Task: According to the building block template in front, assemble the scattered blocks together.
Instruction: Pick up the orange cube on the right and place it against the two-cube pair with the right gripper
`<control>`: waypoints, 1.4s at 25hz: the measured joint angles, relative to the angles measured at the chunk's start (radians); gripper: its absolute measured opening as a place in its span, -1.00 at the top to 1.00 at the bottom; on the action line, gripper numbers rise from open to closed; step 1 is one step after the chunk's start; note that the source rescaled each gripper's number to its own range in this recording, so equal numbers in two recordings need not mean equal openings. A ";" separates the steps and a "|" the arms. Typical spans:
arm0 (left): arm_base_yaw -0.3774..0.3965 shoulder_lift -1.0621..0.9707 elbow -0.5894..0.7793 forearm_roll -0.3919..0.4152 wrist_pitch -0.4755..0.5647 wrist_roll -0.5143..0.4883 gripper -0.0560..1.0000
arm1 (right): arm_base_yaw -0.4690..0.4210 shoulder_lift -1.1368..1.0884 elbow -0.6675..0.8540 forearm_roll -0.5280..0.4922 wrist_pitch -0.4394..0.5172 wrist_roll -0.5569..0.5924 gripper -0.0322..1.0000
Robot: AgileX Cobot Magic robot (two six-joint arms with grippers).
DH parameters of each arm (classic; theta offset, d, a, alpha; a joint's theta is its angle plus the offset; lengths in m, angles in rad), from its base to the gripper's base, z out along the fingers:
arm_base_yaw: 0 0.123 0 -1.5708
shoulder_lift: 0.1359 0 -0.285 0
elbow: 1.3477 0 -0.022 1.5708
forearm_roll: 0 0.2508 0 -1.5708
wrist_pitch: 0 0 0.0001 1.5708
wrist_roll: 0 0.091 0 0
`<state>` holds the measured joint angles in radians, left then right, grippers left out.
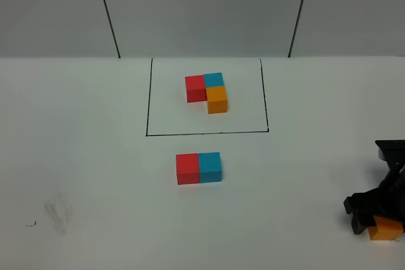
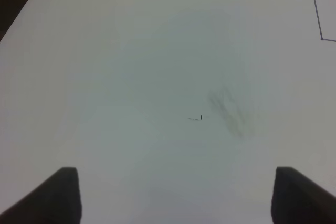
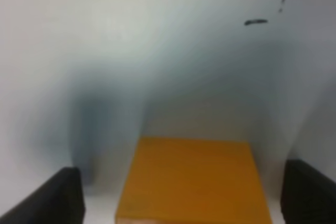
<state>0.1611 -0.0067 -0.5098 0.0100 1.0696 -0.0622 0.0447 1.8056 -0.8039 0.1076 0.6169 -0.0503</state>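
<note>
Here, on the left, the left gripper [image 2: 177, 195] hangs above a bare stretch of the white table [image 1: 82, 124], its two dark fingers spread wide with nothing between them. Below it lie a faint grey smudge [image 2: 231, 114] and, just beside that, a small pen mark [image 2: 197, 118]. Toward the middle, a black-line rectangle [image 1: 205, 133] drawn on the table encloses the building block template [image 1: 207, 92]: a red cube and a blue cube joined side by side, with an orange cube set against the near face of the blue one, forming an L. Just outside the near line of the rectangle stand two of the scattered blocks, the red cube [image 1: 187, 168] on the left and the blue cube [image 1: 210, 166] on the right, touching along one face and square to each other. At the far right, near the table's front edge and well apart from that pair, the orange cube [image 1: 386, 229] rests on the table between the fingers of the right gripper [image 3: 184, 198]. The right wrist view shows a strip of table on either side of the cube, so the jaws straddle it, parted and not clamped.
</note>
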 joint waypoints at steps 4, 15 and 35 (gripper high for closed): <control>0.000 0.000 0.000 0.000 0.000 0.000 -1.00 | 0.000 0.002 0.000 -0.004 -0.005 0.000 -0.10; 0.000 0.000 0.000 0.000 0.000 0.001 -1.00 | 0.000 0.005 0.000 -0.008 -0.007 0.000 0.53; 0.000 0.000 0.000 0.000 0.000 0.001 -1.00 | 0.000 0.005 0.000 0.009 -0.031 0.000 0.54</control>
<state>0.1611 -0.0067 -0.5098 0.0100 1.0696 -0.0617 0.0447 1.8105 -0.8039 0.1170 0.5857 -0.0503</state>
